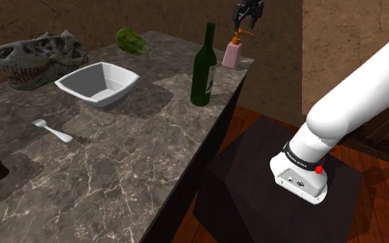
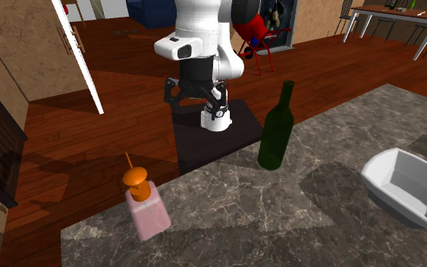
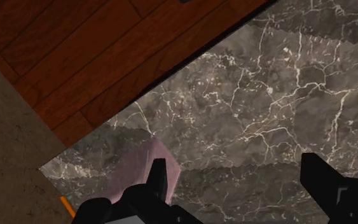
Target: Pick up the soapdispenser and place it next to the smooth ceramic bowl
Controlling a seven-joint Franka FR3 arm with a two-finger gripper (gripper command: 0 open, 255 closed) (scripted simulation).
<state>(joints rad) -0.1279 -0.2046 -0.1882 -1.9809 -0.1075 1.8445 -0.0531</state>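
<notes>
Hovering above the dispenser (image 1: 232,54), the gripper (image 1: 248,22) hung wide open and empty. The pink dispenser stood near the bottle (image 1: 203,65), on its side away from the bowl (image 1: 97,84). A clean grasp likely required centring the fingers (image 3: 157,181) around the body before descending.

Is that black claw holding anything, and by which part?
Nothing is held: the gripper hangs open above the pink soap dispenser, its fingers apart.
</notes>
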